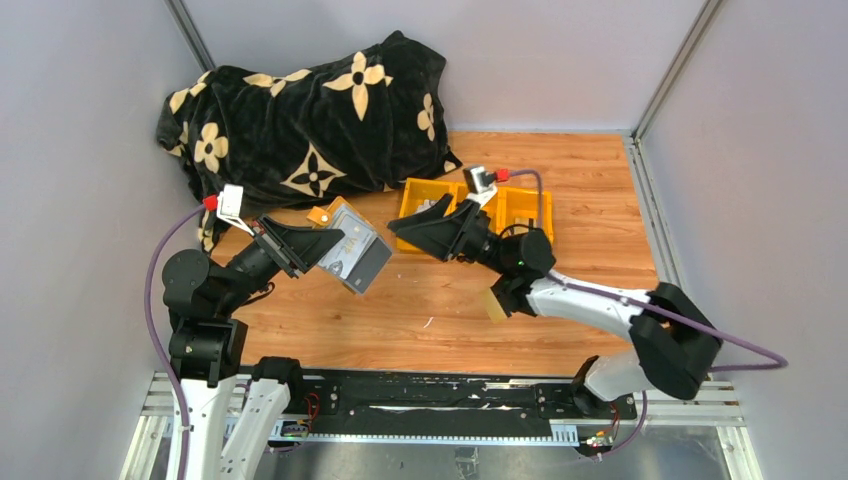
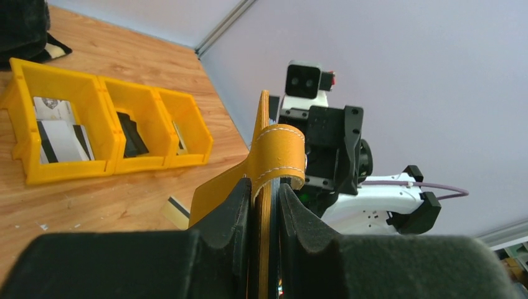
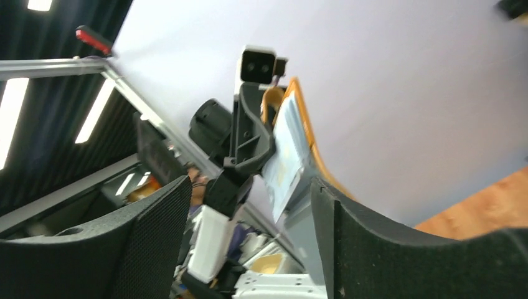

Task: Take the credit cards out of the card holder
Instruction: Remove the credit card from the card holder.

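Observation:
The card holder (image 1: 355, 255), mustard-tan outside and grey inside, hangs open above the table, and my left gripper (image 1: 335, 245) is shut on its edge. In the left wrist view the jaws pinch the tan cover (image 2: 269, 205) just under its stitched strap (image 2: 280, 152). A pale card (image 3: 286, 149) sits in the holder's clear pocket. My right gripper (image 1: 397, 232) is open and empty, just right of the holder, with its fingers (image 3: 348, 243) spread wide. One tan-gold credit card with a black stripe (image 2: 177, 213) lies flat on the table, partly under the right arm (image 1: 493, 303).
A yellow three-compartment bin (image 1: 520, 205) stands behind the right gripper; it holds pale striped cards (image 2: 59, 134) in one end compartment and a black item (image 2: 131, 134) in the middle. A black flowered blanket (image 1: 310, 120) fills the back left. Grey walls enclose the table.

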`<state>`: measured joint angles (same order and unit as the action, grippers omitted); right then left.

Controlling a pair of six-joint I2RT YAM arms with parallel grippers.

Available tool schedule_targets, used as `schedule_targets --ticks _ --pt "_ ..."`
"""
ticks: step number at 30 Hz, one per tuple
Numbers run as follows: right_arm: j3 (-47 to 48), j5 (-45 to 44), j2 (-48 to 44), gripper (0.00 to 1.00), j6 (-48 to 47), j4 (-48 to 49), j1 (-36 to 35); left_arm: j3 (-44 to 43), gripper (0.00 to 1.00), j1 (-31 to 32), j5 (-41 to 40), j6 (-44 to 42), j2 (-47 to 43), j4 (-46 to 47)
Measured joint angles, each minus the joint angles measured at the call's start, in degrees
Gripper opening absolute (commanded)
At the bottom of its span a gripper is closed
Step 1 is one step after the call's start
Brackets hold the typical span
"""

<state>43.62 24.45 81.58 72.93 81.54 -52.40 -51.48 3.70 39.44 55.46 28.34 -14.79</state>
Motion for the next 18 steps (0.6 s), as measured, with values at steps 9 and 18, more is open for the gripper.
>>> schedule_targets --ticks 9,18 --pt "-0.24 2.62 -10.01 0.79 -12.57 -16.72 5.2 0.0 0.0 0.0 1.16 0.31 -0.13 1.03" --pt "0.11 9.94 0.37 0.8 -15.04 -12.46 5.2 0.0 0.0 0.0 4.57 2.95 -0.11 4.57"
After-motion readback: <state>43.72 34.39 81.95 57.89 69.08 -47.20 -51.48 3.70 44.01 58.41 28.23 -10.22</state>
